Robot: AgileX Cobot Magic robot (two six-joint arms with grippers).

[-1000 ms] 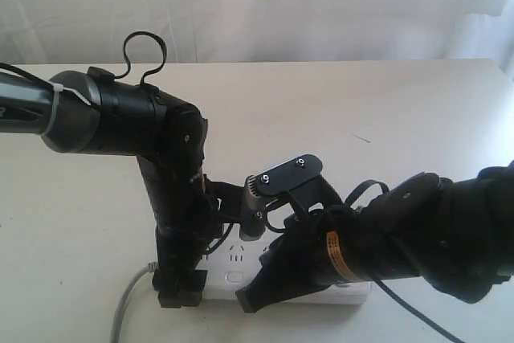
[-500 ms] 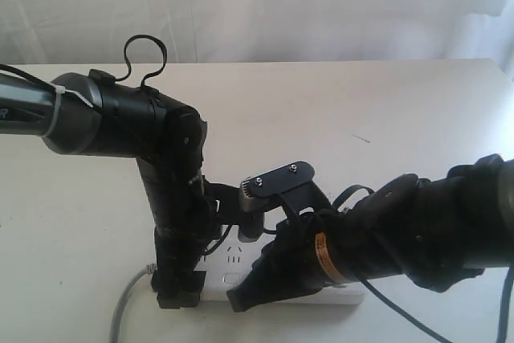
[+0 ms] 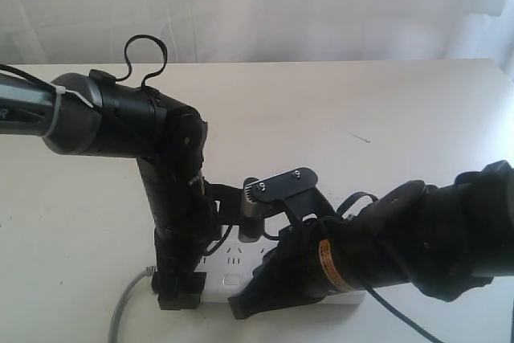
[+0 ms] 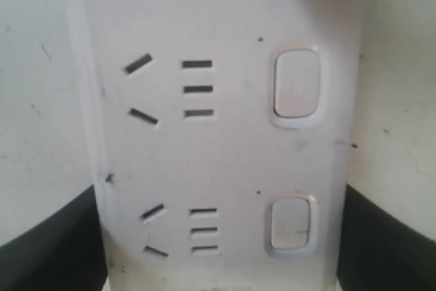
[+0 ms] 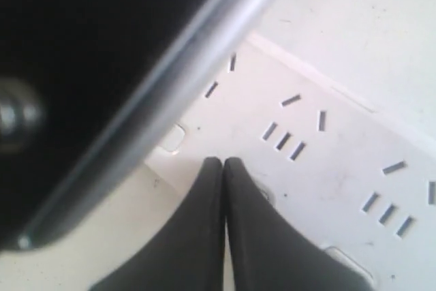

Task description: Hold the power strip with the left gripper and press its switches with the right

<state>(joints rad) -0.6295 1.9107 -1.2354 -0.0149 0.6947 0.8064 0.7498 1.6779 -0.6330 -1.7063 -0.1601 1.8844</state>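
Power strip (image 3: 227,267) lies flat on the white table (image 3: 377,118) at the near edge of the exterior view, mostly hidden under the two arms, with its grey cord (image 3: 124,304) trailing off the left end. The left gripper (image 3: 178,293) comes straight down on that end and straddles the bar. In the left wrist view its black fingers (image 4: 48,247) sit against both long edges, closed onto the strip across its width. Two switches (image 4: 296,85) show there, each beside its own outlet slots. The right gripper (image 5: 223,165) reaches in low from the right, its fingers pressed together with nothing between them. The joined tips lie over the button-side edge of the strip, just beside one switch, with another half hidden under a finger. Whether the tips touch the plastic cannot be told. A white curtain (image 3: 321,6) hangs behind the table
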